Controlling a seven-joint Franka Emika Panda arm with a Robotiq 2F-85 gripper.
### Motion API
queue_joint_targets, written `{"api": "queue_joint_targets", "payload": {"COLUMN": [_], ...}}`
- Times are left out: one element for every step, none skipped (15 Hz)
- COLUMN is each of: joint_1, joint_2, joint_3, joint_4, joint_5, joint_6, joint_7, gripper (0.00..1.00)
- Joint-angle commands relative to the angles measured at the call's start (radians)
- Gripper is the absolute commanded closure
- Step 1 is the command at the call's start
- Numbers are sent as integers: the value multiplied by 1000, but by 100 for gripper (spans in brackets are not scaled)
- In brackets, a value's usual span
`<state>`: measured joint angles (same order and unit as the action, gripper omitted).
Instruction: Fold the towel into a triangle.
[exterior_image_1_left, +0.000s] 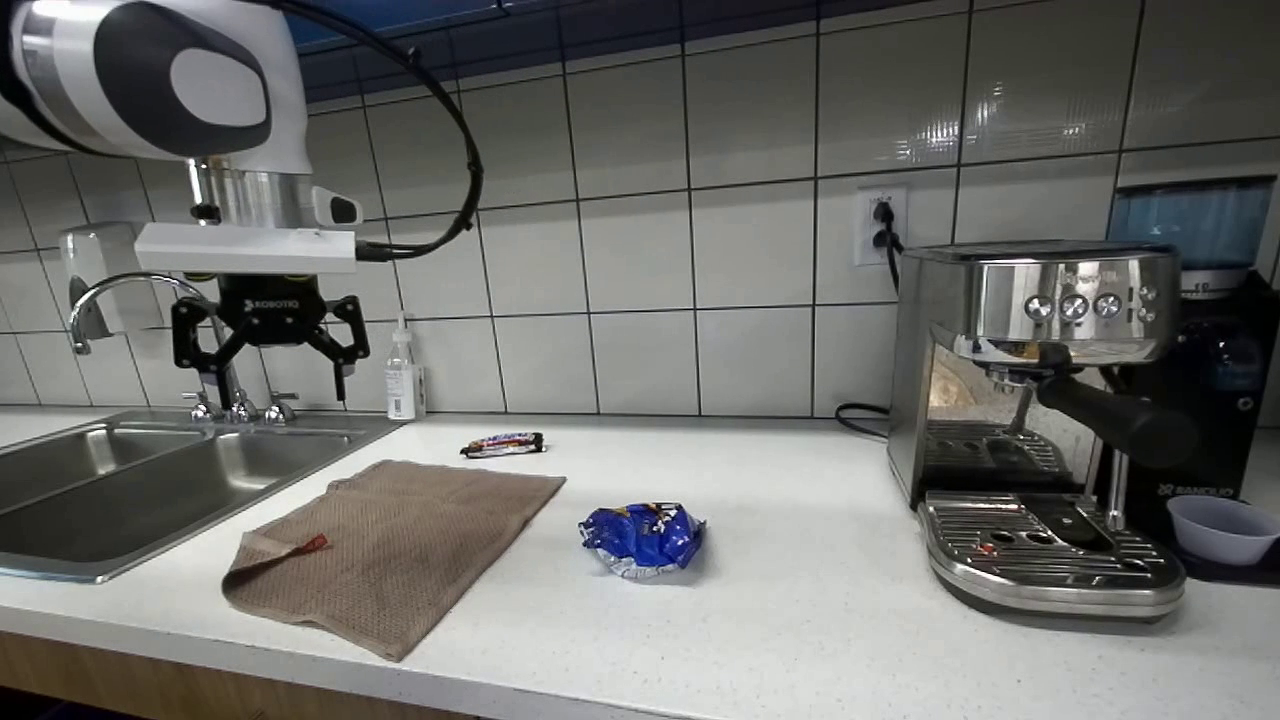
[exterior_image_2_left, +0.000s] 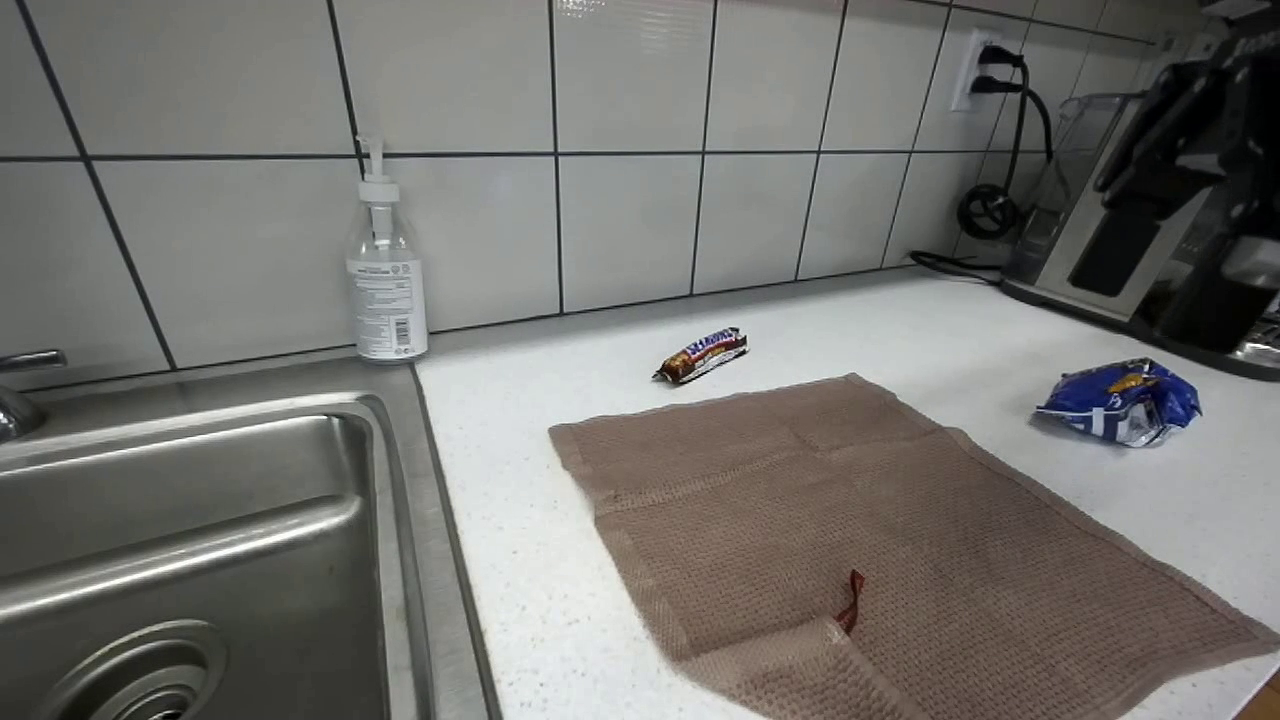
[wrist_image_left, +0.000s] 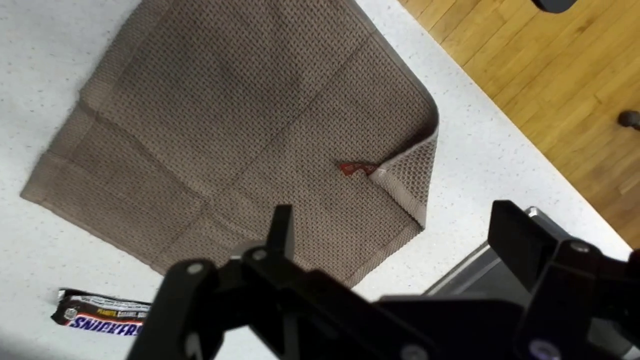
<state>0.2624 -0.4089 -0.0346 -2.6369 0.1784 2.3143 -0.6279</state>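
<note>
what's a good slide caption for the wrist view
Brown towel, one corner folded over with a red tag at its tip; Snickers bar nearby, open gripper in foreground.

Probably a kitchen: sink (exterior_image_2_left: 190, 455), espresso machine (exterior_image_1_left: 985, 420).

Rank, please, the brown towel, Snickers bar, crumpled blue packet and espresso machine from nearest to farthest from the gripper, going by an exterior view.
From the gripper, in an exterior view:
1. Brown towel: lower, beside the sink.
2. Snickers bar: behind the towel, toward the tiled wall.
3. Crumpled blue packet: right of the towel.
4. Espresso machine: toward the picture's right edge.
</note>
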Motion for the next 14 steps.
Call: {"api": "queue_joint_targets", "payload": {"joint_1": [22,29,37,43,48,53,56,59,59,57,55,52,50,49], "joint_2": [46,60,75,92,106,125,141,161,179,198,215,236,253,272], "joint_3": [48,60,68,79,88,99,109,119,128,139,148,158,165,173], "joint_4": [23,27,32,37,40,45,49,57,64,70,79,87,96,107], "joint_5": [16,15,19,18,19,16,14,13,11,6,5,-1,-2,-2], "joint_6": [15,20,23,30,37,47,57,68,74,86,94,105,111,116], "joint_7": [55,71,79,92,102,116,128,144,157,172,185,201,210,220], "gripper": [0,0,0,0,0,0,0,0,0,0,0,0,0,0]}}
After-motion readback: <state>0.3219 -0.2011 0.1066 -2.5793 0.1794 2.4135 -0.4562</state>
